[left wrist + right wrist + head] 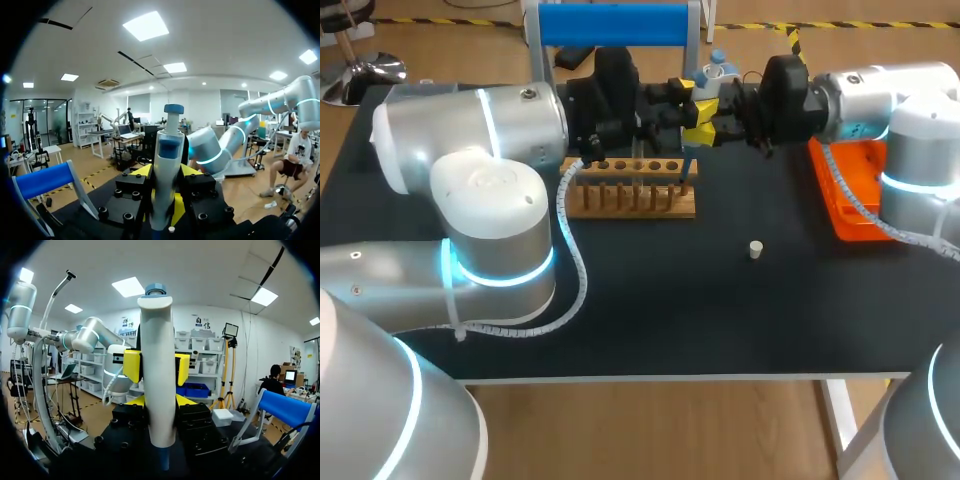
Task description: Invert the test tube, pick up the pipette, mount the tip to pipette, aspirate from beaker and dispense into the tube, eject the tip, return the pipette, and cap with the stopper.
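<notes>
A white pipette (pixel 167 170) with a blue top button stands upright between my two grippers, above the back of the table. My left gripper (pixel 678 108) and my right gripper (pixel 716 122) meet there from opposite sides, each shut on the pipette body. In the right wrist view the pipette (pixel 156 370) rises from my right gripper (pixel 160 407), and the left gripper's yellow fingertips (pixel 132 366) clamp it higher up. Its thin blue lower end (pixel 687 172) hangs at the right end of the wooden tube rack (pixel 630 188). A small white stopper (pixel 756 249) lies on the black table.
An orange tray (pixel 850 195) sits at the right edge under my right arm. A blue-topped stand (pixel 613 25) rises behind the rack. A pale container (pixel 717 66) shows behind the grippers. My left arm's elbow (pixel 490 220) looms over the table's left.
</notes>
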Robot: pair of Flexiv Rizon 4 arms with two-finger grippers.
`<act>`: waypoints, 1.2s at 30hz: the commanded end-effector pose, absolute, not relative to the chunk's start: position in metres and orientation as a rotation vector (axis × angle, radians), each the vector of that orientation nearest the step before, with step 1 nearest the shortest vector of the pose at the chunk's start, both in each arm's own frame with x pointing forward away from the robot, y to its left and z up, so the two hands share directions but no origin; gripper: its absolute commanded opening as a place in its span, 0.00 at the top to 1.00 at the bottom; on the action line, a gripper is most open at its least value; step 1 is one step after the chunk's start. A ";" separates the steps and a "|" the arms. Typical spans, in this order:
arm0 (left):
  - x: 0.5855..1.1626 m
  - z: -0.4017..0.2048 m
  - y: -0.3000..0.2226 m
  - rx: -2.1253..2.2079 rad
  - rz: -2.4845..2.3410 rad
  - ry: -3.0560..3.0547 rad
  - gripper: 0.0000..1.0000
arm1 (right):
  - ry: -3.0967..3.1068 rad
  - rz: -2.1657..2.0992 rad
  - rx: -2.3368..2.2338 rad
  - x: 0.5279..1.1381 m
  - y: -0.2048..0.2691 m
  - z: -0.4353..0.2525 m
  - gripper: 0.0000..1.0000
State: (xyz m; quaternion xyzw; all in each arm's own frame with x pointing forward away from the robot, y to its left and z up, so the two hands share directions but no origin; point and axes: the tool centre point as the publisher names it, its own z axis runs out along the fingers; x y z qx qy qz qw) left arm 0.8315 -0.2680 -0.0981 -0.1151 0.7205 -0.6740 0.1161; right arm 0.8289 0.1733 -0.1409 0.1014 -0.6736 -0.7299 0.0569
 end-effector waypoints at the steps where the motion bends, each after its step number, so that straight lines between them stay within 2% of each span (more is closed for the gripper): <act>1: 0.823 -0.099 -0.270 -0.337 -1.976 2.110 1.00 | -2.041 -2.211 0.313 0.837 0.175 -0.139 0.82; 3: 0.823 -0.099 -0.270 -0.337 -1.976 2.110 1.00 | -2.040 -2.213 0.314 0.836 0.173 -0.139 0.00; 11: 0.823 -0.099 -0.270 -0.337 -1.976 2.110 1.00 | -1.996 -2.202 0.393 0.828 0.151 -0.133 0.00; 19: 0.823 -0.099 -0.270 -0.337 -1.976 2.110 1.00 | -1.945 -2.171 0.420 0.832 0.083 -0.132 0.00; 27: 0.823 -0.099 -0.270 -0.337 -1.976 2.110 1.00 | -2.157 -2.155 0.223 0.895 0.024 -0.157 0.00; 36: 0.823 -0.099 -0.270 -0.337 -1.976 2.110 1.00 | -2.375 -2.067 0.096 0.974 0.030 -0.169 0.00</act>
